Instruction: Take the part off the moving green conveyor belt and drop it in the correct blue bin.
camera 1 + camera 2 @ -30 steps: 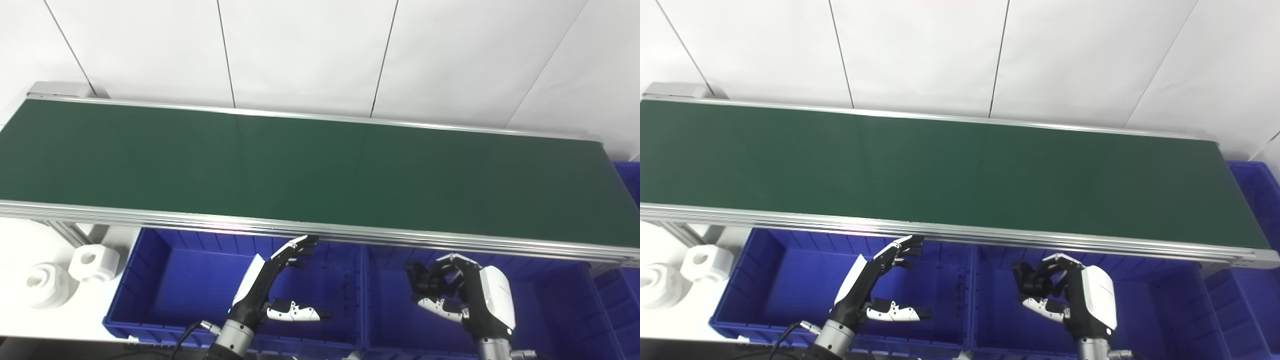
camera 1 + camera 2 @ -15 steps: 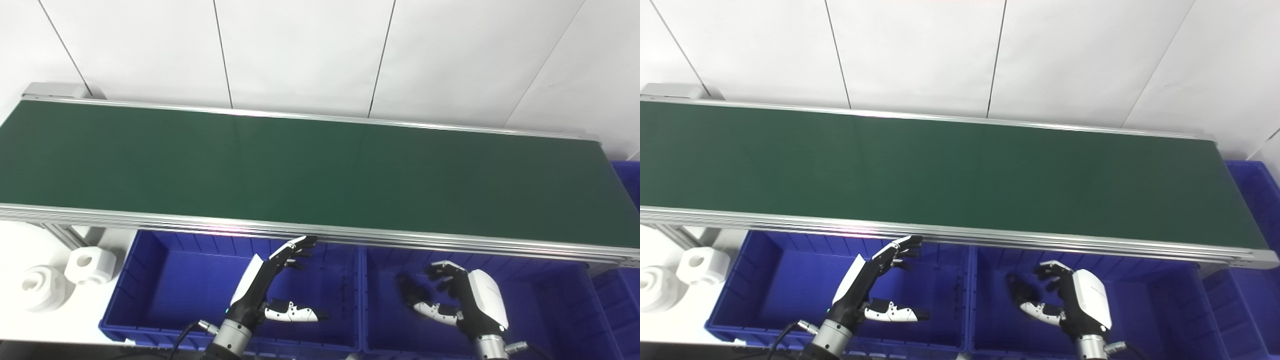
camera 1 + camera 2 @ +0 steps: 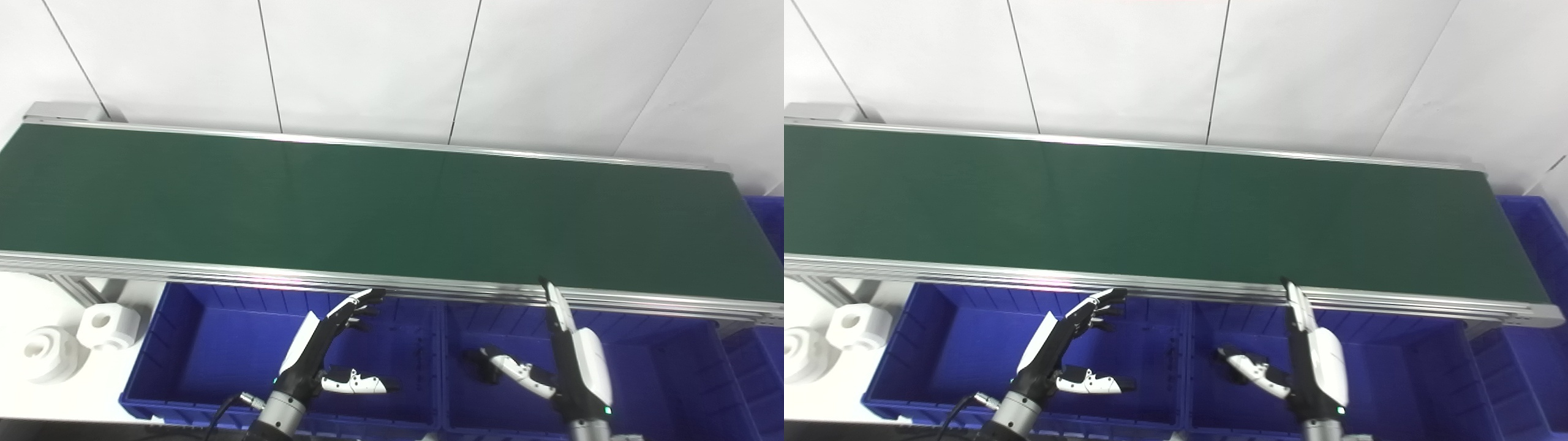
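**Both hands spread above the blue bins, belt surface bare**

While the green conveyor belt point(image 3: 380, 208) runs across the frame from left to right with no part visible on its surface, both hands hover below its near aluminium rail point(image 3: 392, 285), over two blue bins. The left hand point(image 3: 334, 349) is spread wide and holds nothing: its fingers point(image 3: 361, 301) reach up towards the rail and its thumb points to the right, above the left blue bin point(image 3: 202, 343). The right hand point(image 3: 566, 361) is likewise extended and empty, its fingers point(image 3: 554, 300) straight and pointing up so that the tips overlap the rail's lower edge, its thumb angled to the left over the right blue bin point(image 3: 667, 367). Inside that bin, just beside the thumb tip, lies a small dark shape point(image 3: 481, 370) (too dim to identify). Two white parts point(image 3: 110, 324) rest on the white table point(image 3: 24, 306) to the left of the bins, a blocky one with a round hole and a round stepped one point(image 3: 46, 352) near it. Another blue bin point(image 3: 1531, 226) stands at the belt's right end
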Action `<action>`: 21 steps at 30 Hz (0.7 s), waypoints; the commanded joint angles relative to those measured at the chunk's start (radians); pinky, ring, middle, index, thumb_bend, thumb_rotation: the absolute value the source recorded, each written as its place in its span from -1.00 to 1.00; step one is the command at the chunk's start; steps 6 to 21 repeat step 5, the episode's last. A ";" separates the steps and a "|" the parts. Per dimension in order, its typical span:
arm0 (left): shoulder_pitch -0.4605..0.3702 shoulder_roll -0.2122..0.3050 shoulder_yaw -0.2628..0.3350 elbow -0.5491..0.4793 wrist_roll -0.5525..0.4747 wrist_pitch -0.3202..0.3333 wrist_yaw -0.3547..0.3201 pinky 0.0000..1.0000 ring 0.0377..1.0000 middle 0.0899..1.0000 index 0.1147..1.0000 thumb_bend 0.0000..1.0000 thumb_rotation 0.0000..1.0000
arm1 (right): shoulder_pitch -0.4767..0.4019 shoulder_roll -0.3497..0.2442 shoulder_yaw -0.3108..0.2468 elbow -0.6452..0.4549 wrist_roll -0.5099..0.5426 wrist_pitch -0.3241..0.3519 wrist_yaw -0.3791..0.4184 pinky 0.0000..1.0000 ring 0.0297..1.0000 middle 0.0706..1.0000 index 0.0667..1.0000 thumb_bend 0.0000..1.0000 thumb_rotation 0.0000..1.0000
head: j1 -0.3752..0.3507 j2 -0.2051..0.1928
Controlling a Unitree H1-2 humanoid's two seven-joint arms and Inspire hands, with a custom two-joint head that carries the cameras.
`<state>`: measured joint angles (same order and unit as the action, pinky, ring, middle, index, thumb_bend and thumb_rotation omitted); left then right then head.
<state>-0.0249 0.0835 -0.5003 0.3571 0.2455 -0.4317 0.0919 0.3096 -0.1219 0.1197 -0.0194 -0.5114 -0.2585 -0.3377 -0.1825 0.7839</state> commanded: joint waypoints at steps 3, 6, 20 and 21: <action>-0.015 -0.003 0.005 -0.020 -0.004 -0.038 -0.002 0.29 0.52 0.65 0.63 0.45 -0.41 | -0.014 -0.003 0.014 0.047 0.013 -0.158 -0.032 0.60 0.73 0.82 0.89 0.46 0.09 | 0.007 -0.003; -0.014 -0.001 0.005 -0.020 -0.007 -0.038 -0.003 0.30 0.52 0.63 0.63 0.45 -0.41 | -0.018 0.001 0.032 0.081 0.068 -0.203 -0.026 0.59 0.72 0.79 0.86 0.51 0.03 | -0.001 -0.006; -0.014 -0.001 0.005 -0.020 -0.007 -0.038 -0.003 0.30 0.52 0.63 0.63 0.45 -0.41 | -0.018 0.001 0.032 0.081 0.068 -0.203 -0.026 0.59 0.72 0.79 0.86 0.51 0.03 | -0.001 -0.006; -0.014 -0.001 0.005 -0.020 -0.007 -0.038 -0.003 0.30 0.52 0.63 0.63 0.45 -0.41 | -0.018 0.001 0.032 0.081 0.068 -0.203 -0.026 0.59 0.72 0.79 0.86 0.51 0.03 | -0.001 -0.006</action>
